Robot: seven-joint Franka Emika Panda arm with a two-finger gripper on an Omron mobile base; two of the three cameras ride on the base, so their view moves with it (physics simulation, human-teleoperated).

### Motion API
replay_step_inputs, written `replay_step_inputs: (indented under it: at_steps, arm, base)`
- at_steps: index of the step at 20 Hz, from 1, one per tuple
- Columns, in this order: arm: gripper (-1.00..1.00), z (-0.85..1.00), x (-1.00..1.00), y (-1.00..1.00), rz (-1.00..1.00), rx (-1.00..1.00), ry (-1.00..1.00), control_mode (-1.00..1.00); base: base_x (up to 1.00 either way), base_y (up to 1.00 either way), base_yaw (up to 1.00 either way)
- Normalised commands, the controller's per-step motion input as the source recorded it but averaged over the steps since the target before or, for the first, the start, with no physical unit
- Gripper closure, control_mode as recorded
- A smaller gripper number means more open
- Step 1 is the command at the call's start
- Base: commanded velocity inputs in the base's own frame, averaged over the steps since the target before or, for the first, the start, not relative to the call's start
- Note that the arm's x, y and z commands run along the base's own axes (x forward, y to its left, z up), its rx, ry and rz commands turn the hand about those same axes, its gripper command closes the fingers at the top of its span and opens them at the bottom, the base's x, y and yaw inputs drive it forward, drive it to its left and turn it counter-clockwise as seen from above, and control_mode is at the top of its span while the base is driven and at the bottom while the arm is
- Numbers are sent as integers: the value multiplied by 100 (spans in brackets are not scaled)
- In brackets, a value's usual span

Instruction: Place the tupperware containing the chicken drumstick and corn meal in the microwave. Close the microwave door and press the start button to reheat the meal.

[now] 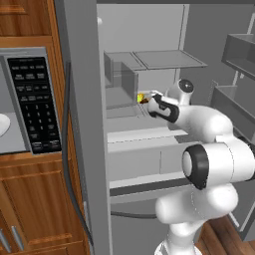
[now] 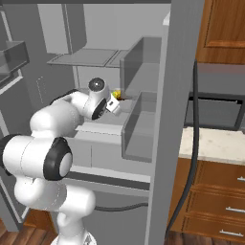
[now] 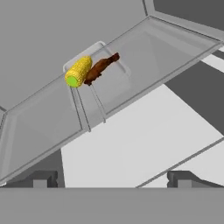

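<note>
Tupperware [image 3: 94, 65] with corn [image 3: 78, 72] and drumstick [image 3: 101, 68] sits on a fridge shelf [image 3: 131, 144]. Pincer [image 3: 111, 178] is wide open, holding nothing.

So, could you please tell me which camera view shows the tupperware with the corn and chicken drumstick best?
The hand view: the tupperware shows whole on the fridge shelf, with corn beside chicken drumstick. The left base view shows a yellow-brown glimpse beside the arm; the right base view likewise.

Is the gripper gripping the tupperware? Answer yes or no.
No, in the hand view the gripper is open and well short of the tupperware, which sits apart on the fridge shelf.
</note>
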Motion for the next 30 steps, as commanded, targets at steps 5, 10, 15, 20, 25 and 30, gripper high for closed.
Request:
replay_step_inputs:
  at_steps: [5,10,15,20,25,30]
  arm:
    - [-100,-14,43,-5,-1,4,0,-100]
    - [-100,-16,44,-1,-2,3,0,-100]
    - [-100,-19,43,0,-3,0,0,-100]
    - [-100,-14,48,0,-3,0,1,-100]
    - [-100,-13,51,0,-3,0,4,-100]
    - [-100,-13,52,0,-3,0,4,-100]
  base:
    - [0,0,0]
    - [0,0,0]
    - [0,0,0]
    - [0,0,0]
    - [0,0,0]
    - [0,0,0]
